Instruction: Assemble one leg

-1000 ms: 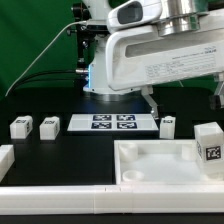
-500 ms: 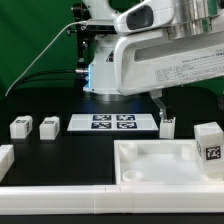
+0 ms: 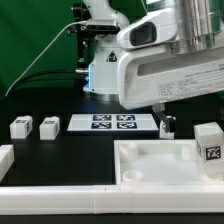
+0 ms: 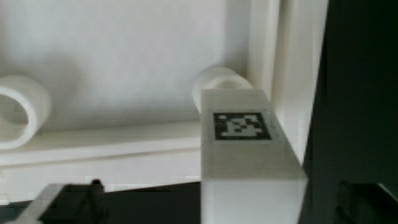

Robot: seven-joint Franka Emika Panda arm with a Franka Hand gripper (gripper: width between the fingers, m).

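Note:
Four small white legs with square tags show in the exterior view: two at the left (image 3: 20, 127) (image 3: 48, 125), one behind the panel's far edge (image 3: 167, 127), one at the right (image 3: 210, 142). My gripper (image 3: 164, 117) hangs right over the leg at the right, with its fingers reaching down to the leg's top. In the wrist view that leg (image 4: 244, 150) stands lengthwise between my two dark fingers (image 4: 75, 203), tag facing the camera. The gripper (image 4: 217, 208) is open, with a gap on the left finger's side. The right finger is hard to make out against the dark table.
The large white recessed panel (image 3: 150, 172) with corner sockets lies at the front right; its wall and a socket (image 4: 217, 82) show just beyond the leg. The marker board (image 3: 112, 122) lies mid-table. A white part (image 3: 5, 157) sits at the front left edge.
The arm has swung toward the exterior view's right. The fingers have come down toward the leg at the right. No part has moved.

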